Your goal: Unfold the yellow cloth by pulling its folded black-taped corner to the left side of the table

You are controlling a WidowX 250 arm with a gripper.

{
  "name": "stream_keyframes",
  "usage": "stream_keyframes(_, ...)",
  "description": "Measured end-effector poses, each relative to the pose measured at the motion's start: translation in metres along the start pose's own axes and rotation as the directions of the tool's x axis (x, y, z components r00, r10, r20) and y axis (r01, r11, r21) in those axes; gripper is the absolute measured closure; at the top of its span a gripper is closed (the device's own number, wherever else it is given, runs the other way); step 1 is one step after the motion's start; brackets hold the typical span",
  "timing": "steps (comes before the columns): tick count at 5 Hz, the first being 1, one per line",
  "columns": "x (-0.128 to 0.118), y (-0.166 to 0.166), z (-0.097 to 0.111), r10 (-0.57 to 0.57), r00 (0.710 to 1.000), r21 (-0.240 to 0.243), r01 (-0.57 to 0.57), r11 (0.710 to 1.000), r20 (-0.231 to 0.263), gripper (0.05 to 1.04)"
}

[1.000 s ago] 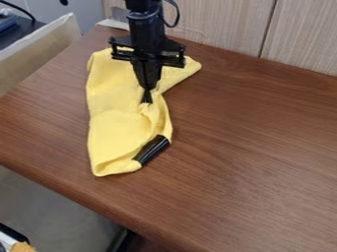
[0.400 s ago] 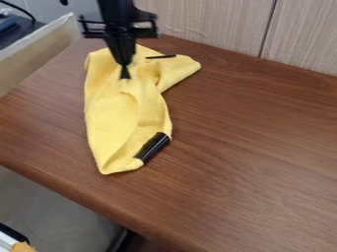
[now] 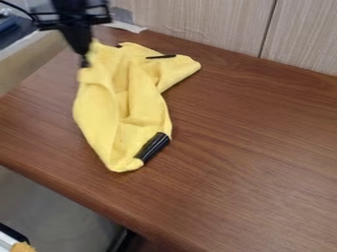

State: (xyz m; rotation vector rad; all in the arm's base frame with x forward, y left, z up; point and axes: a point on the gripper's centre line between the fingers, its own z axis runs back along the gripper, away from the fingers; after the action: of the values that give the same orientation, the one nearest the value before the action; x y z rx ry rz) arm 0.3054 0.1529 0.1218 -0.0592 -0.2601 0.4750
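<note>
The black gripper (image 3: 84, 63) hangs at the upper left of the camera view, its tip shut on the upper left edge of a yellow cloth (image 3: 121, 108). Folds run down the cloth from that edge towards its lower corner. A black band is stuck on the cloth's lower right edge. Across the cloth's upper right part rests a thin black strip (image 3: 160, 56). A small dark spot shows at the cloth's top edge, close to the gripper.
The brown wooden table (image 3: 256, 142) meets a pale wood-grain panel (image 3: 211, 22) at the back. A beige board edge (image 3: 33, 59) stands along the table's left side, with a blue object behind it. Below the front edge is a grey surface.
The gripper has moved up and to the left, drawing the cloth's upper left part along. The thin black strip and the cloth's top edge have come into sight. The black band has barely moved.
</note>
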Motion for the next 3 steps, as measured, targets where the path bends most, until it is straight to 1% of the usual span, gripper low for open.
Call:
stream_keyframes(1,-0.012,0.037,-0.004,0.073,0.997,-0.006,-0.073,0.997,-0.016,1.025)
stream_keyframes(2,-0.027,0.071,-0.012,0.116,0.993,0.015,-0.116,0.993,-0.011,1.025)
stream_keyframes(3,-0.045,0.093,-0.027,0.149,0.988,0.034,-0.147,0.989,-0.037,1.026)
